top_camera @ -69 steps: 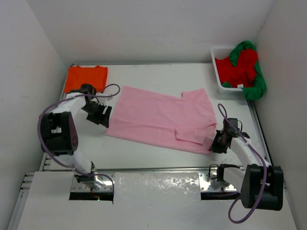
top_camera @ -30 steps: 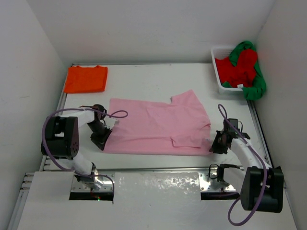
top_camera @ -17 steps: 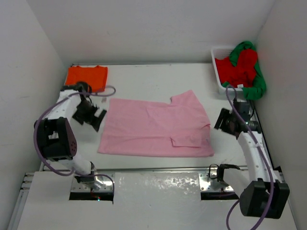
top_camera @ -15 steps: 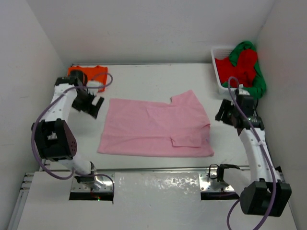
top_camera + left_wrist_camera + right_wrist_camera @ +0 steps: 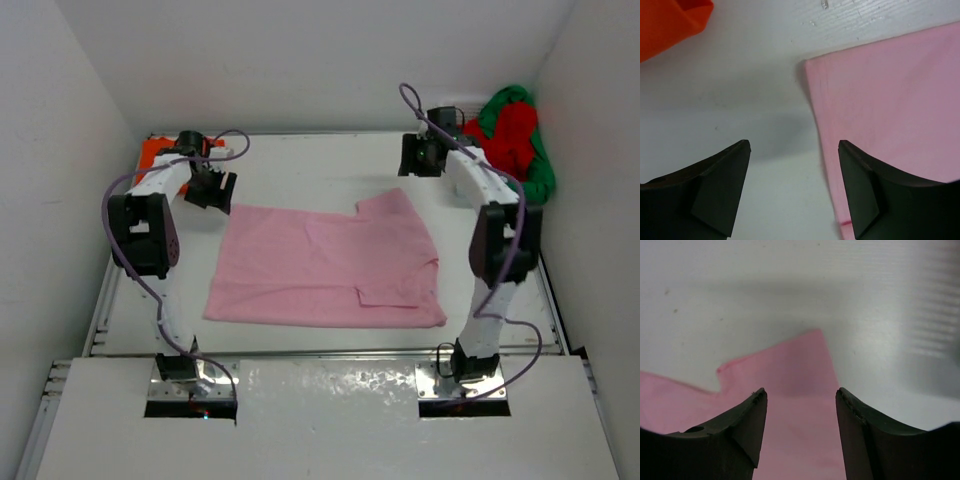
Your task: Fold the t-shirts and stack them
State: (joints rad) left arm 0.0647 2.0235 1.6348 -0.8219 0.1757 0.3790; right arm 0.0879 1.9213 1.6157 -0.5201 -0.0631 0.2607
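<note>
Top view, clock read with 12 at the far wall.

- Pink shirt (image 5: 320,265) lies flat in the middle of the surface (image 5: 310,160). Its long axis runs 9 to 3: hem edge toward 9, sleeves toward 3. The sleeve at about 4 looks already tucked onto the body.
- Orange shirt (image 5: 150,155) sits folded at 10, partly behind my left arm. I take it as the start of the stack.
- Red shirt (image 5: 505,135) and green shirt (image 5: 540,180) are heaped together at 2 and not yet handled.
- Left hand (image 5: 792,150) has its fingers spread and holds nothing. It hangs over the pink shirt's 10 o'clock hem corner. In the wrist view the corner lies just beyond the fingertips, with the hem running down toward one finger.
- Right hand (image 5: 800,395) is also spread and empty, over the far sleeve at 1. Pink cloth shows in the gap between the fingers, and the sleeve tip lies just ahead of them.
- Neither hand touches the cloth yet.

My read: both hands are moving to the far edge so that it can be pinched at two points and carried toward 6, halving the shirt lengthwise.

Risk: a single thin layer lying flush on the surface is easy to miss, or to grab on one side only.
</note>
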